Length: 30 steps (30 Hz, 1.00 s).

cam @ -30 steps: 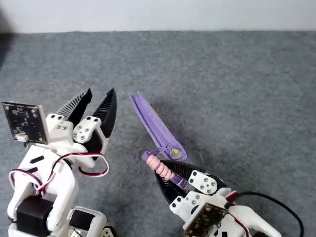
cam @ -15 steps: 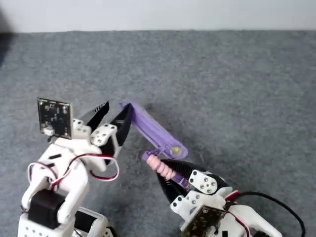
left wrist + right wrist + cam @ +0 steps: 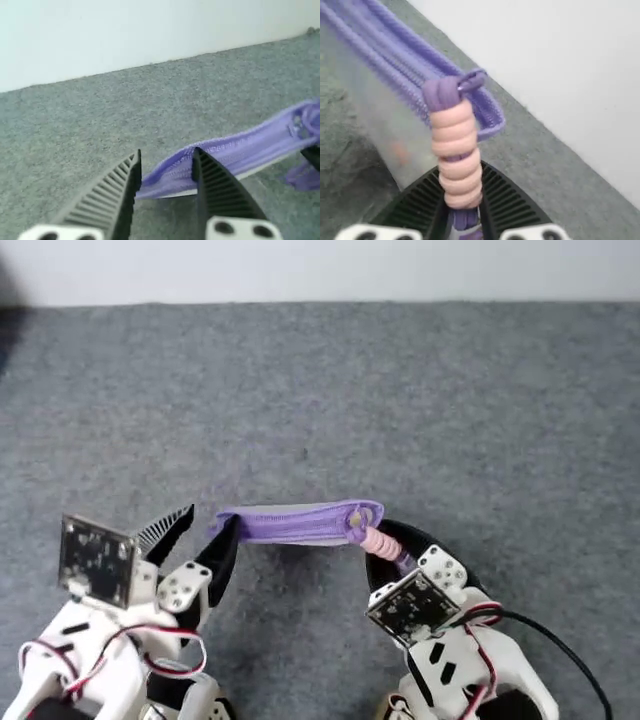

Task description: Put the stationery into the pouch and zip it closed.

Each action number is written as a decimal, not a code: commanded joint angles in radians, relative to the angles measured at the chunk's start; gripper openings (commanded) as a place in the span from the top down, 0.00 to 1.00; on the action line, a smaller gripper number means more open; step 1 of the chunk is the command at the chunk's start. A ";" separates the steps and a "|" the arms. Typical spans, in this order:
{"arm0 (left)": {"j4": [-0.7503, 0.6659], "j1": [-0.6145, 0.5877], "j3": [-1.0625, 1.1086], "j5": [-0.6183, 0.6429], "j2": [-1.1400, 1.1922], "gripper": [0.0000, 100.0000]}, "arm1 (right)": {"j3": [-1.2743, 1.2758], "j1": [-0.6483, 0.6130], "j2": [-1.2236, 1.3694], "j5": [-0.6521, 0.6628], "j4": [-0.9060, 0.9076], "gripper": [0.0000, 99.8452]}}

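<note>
The purple pouch hangs sideways just above the grey table, its zipper edge up. A pink coiled zipper pull at its right end is pinched in my right gripper, which is shut on it. In the right wrist view the pull rises from the right gripper, with the pouch stretching away. My left gripper stands open at the pouch's left end. In the left wrist view the left gripper has that end of the pouch between and behind its fingers.
A grey carpet-like table top spreads out beyond the pouch to a white wall at the far edge. A black cable trails from the right arm at the near right.
The right gripper swung the pouch from pointing away to lying crosswise. The left arm first moved toward the pouch, then came down; its open fingers now sit at the pouch's left end.
</note>
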 commanded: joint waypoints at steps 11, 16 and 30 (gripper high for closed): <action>0.284 0.014 -0.120 -0.051 -0.041 0.70 | 0.095 0.134 0.007 -0.020 -0.236 0.99; 0.284 0.072 -0.154 -0.048 -0.043 0.70 | 0.115 0.136 0.012 -0.020 -0.288 0.99; 0.281 0.244 -0.203 0.152 -0.040 0.70 | 0.250 0.133 0.018 -0.012 -0.492 0.99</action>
